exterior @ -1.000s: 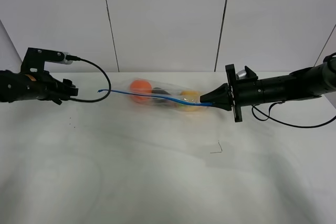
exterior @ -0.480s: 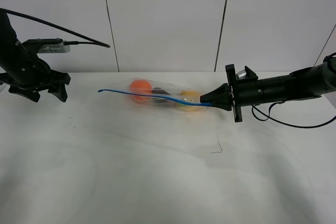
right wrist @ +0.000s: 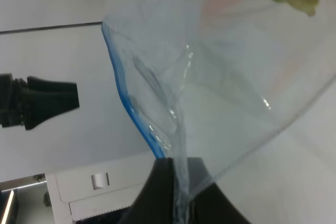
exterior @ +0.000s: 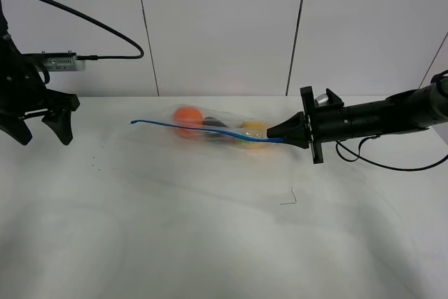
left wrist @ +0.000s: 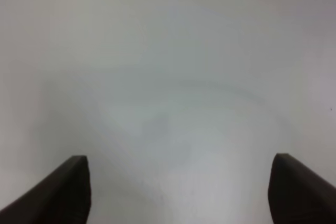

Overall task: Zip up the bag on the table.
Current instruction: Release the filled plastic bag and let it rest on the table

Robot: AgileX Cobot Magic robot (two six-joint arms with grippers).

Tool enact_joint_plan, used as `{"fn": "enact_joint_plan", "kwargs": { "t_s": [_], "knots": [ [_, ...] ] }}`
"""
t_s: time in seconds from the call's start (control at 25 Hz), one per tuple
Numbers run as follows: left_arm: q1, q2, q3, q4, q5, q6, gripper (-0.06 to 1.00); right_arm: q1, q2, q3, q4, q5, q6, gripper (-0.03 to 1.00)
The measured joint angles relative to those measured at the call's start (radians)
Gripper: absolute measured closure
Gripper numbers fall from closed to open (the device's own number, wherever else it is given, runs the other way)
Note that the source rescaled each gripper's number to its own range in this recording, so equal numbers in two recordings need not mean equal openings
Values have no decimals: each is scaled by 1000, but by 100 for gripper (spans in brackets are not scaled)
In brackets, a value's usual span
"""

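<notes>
The clear bag [exterior: 210,129] lies on the white table [exterior: 210,236] at the middle back. Its blue zipper strip [exterior: 203,131] runs along the near edge. An orange [exterior: 187,116], a dark eggplant [exterior: 214,124] and a yellow pear [exterior: 253,129] show through it. My right gripper [exterior: 283,135] is shut on the strip's right end. The right wrist view shows its fingers [right wrist: 169,190] pinching the bag's edge [right wrist: 184,145] beside the blue strip [right wrist: 131,114]. My left gripper [exterior: 43,132] is open and empty at the far left, well apart from the bag; its wrist view shows the gripper [left wrist: 178,192] over bare table.
A small dark mark [exterior: 288,199] lies on the table in front of the bag. The right arm's cable [exterior: 385,166] hangs by the right edge. The left arm's cable [exterior: 105,33] arcs above it. White wall panels stand behind.
My left arm has swung away to the left and turned its open gripper downward. The right gripper and the bag have stayed in place.
</notes>
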Motion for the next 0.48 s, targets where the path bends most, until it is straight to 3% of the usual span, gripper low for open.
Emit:
{"fn": "enact_joint_plan", "kwargs": {
  "t_s": [0.2,0.48],
  "knots": [
    [0,-54,46,1,0,-14,-4,0,0,0,-4,0,0,97],
    [0,-260,249,-1,0,20,-4,0,0,0,-4,0,0,97]
  ]
}}
